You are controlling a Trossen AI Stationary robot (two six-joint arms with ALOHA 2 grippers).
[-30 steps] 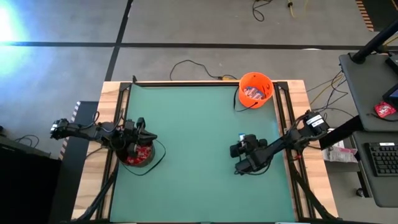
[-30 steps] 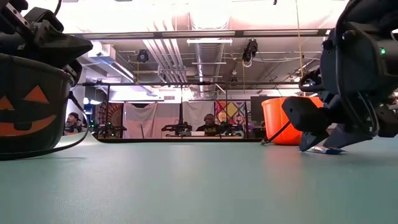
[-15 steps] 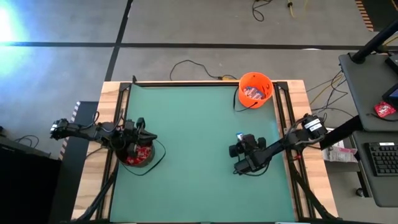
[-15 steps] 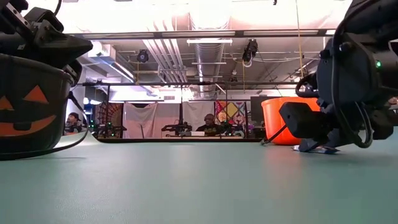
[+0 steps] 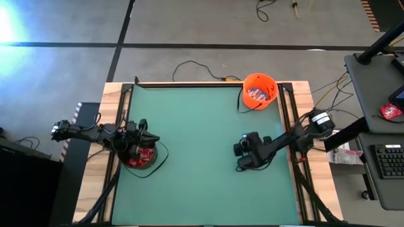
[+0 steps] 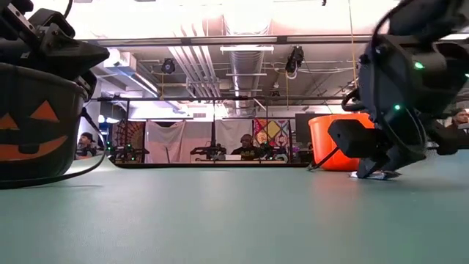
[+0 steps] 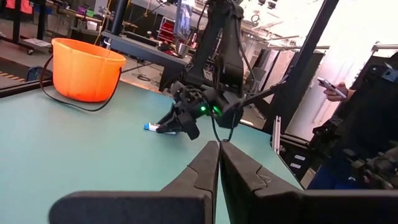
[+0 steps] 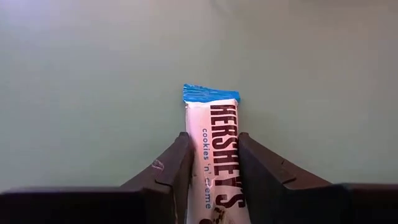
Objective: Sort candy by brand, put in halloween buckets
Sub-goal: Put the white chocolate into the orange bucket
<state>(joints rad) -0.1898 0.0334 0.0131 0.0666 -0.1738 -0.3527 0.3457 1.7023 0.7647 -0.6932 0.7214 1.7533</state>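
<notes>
Gripping the white-and-blue bar [image 8: 219,158] on the table, your right gripper [image 8: 211,171] has both fingers clamped against its sides. Lift straight up before carrying it to the orange bucket [image 5: 259,89]. Your left gripper [image 7: 219,163], closed, waits over the black bucket [image 5: 142,159].

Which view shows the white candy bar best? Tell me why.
The right wrist view: the bar fills the frame between the right tool's fingers, label readable. High, low and left wrist views show only a small sliver.
</notes>
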